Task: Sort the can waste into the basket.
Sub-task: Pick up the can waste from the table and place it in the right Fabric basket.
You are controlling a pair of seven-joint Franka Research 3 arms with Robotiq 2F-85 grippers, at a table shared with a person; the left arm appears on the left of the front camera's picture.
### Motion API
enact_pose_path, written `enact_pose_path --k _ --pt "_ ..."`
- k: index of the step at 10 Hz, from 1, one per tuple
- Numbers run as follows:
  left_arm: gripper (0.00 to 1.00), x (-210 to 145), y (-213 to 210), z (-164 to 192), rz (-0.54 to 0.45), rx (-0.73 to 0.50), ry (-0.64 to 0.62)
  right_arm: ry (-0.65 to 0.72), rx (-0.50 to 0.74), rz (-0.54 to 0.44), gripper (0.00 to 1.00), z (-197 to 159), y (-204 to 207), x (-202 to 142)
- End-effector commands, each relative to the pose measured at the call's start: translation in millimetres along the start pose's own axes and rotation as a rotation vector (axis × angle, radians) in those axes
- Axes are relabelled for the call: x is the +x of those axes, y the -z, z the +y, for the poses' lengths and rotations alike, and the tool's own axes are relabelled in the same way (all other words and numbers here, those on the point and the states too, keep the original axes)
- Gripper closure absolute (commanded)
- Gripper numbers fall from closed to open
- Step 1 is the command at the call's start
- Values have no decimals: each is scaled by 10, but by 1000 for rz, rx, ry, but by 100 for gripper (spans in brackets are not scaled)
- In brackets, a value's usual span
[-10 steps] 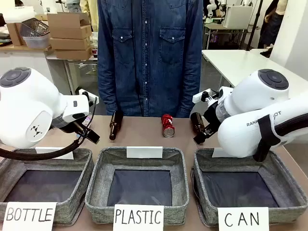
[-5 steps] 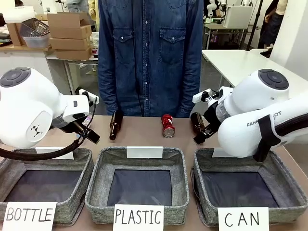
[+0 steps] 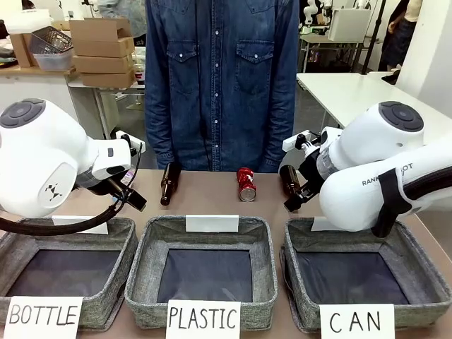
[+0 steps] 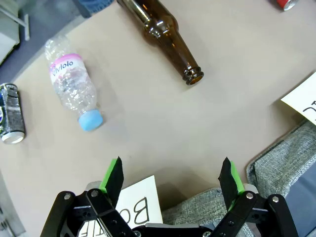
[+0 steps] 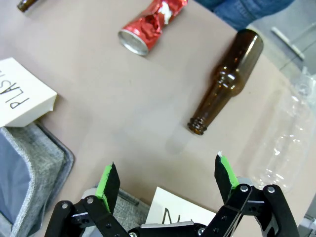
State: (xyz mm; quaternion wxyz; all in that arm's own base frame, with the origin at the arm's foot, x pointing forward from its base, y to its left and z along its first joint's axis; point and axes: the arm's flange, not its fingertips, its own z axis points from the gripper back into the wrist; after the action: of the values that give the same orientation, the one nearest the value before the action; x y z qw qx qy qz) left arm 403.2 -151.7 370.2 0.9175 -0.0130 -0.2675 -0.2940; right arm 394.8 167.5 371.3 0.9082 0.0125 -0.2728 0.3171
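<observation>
Matte tabletop (image 3: 206, 202), crumpled red can (image 3: 246, 185), apparently metal

Can (image 3: 246, 183) behind-L of CAN basket (image 3: 424, 265), prob. apart

**Mat'ls & finish: what you've got on the table**

Table top (image 4: 163, 133): smooth matt beige, looks laminate. In the right wrist view, at 12 o'clock, you'll see the red can (image 5: 150, 27): thin crumpled metal w/ glossy paint & a bare silver end. At 2 o'clock is a brown bottle (image 5: 224, 84): glossy glass. In the left wrist view, at 9 o'clock, is the black-blue can (image 4: 11, 113): printed metal w/ dull silver ends. At 10 o'clock is a clear bottle (image 4: 74, 89): crinkled see-thru plastic w/ a pale-blue plastic cap. In the front view, at 5 o'clock, is the CAN basket (image 3: 294, 272): rough grey woven cloth w/ smooth dark lining. Its sign (image 3: 356, 321) is white paper. Right arm's shell (image 3: 367, 141): glossy white plastic.
</observation>
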Motion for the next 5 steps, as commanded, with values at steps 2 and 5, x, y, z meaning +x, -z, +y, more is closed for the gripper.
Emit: enact_pose_path --k 2,5 --pt "0 0 -1 1 0 0 0 0 0 0 0 0 0 0" --pt "0 97 -318 42 68 -56 4 -10 52 58 0 35 -340 41"
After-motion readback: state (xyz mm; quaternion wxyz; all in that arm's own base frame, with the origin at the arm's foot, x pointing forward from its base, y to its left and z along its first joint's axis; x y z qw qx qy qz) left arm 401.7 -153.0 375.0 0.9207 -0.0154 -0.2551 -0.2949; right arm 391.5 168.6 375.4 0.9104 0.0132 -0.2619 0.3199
